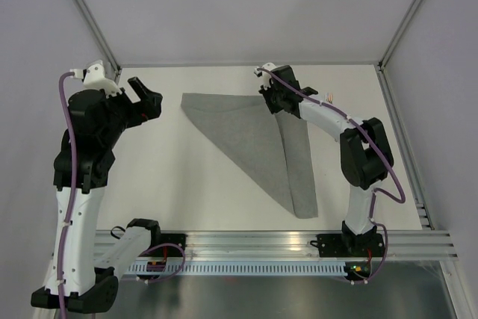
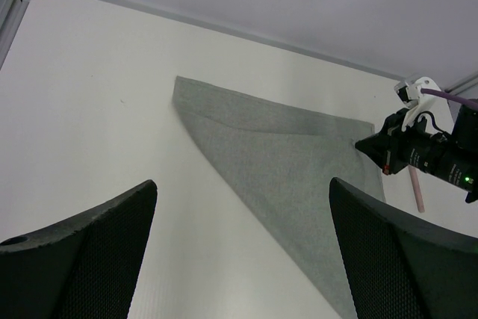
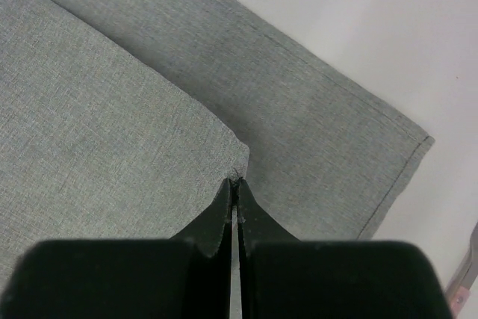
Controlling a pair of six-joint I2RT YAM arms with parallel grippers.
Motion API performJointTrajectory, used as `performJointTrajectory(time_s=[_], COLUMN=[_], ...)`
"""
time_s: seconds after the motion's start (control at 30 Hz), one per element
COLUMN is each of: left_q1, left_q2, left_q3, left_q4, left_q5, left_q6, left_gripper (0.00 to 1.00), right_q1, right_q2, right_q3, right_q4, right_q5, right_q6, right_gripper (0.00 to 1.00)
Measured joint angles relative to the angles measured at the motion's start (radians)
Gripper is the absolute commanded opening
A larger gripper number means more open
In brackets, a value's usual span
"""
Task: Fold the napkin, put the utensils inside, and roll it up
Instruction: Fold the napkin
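The grey napkin [image 1: 254, 140] lies on the white table, partly folded over on a diagonal, with a strip of the lower layer showing along its right side. My right gripper [image 1: 272, 102] is shut on the corner of the upper layer [image 3: 240, 160], low over the lower layer near the napkin's far right corner [image 3: 418, 140]. It also shows in the left wrist view [image 2: 367, 145]. My left gripper [image 1: 149, 98] is open and empty, raised off the napkin's far left corner [image 2: 179, 84]. One pale-pink utensil handle [image 2: 417, 188] lies just beyond the napkin's right edge; the utensil heads show just beyond the right arm.
The white table [image 1: 172, 177] is walled by a metal frame at the back and sides. An aluminium rail [image 1: 261, 240] with the arm bases runs along the near edge. A pinkish object [image 1: 328, 97] lies behind the right arm.
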Motion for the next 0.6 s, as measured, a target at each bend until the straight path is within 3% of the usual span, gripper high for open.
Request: performJointTrajectory(time_s=[0.6], left_q1=[0.000], left_q2=[0.020], left_q3=[0.000], left_q4=[0.017], left_q5=[0.018], left_q6=[-0.008], left_gripper=[1.00], right_q1=[-0.151], right_q2=[0.000], right_q3=[-0.023], right_q4=[0.023], right_q5=[-0.022], right_q6=[0.004], right_gripper=[0.00])
